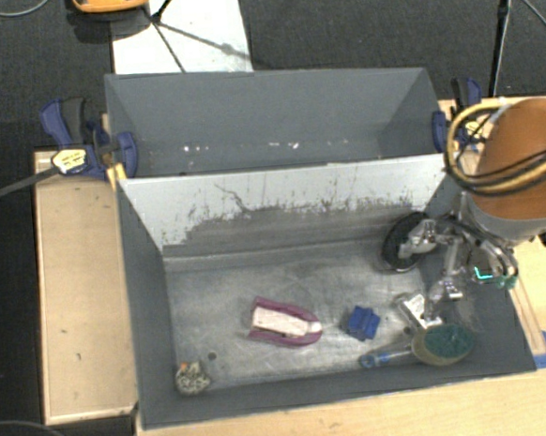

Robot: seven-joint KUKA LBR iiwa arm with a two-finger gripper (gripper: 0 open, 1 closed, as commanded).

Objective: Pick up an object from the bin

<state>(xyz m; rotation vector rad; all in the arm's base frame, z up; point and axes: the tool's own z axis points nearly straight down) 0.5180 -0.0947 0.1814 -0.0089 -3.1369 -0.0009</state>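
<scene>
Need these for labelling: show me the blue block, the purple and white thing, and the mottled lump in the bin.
blue block (361,323), camera view, middle of its top face.
purple and white thing (283,323), camera view, on its white middle part.
mottled lump (192,379), camera view, its centre.

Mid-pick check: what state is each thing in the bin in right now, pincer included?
pincer: low over the bin's right end, next to the green disc
green disc: lying flat, blue handle pointing left
blue block: on the floor, untouched
purple and white thing: lying flat mid-floor, alone
black round thing: by the back wall's foot
mottled lump: near left corner, alone
</scene>
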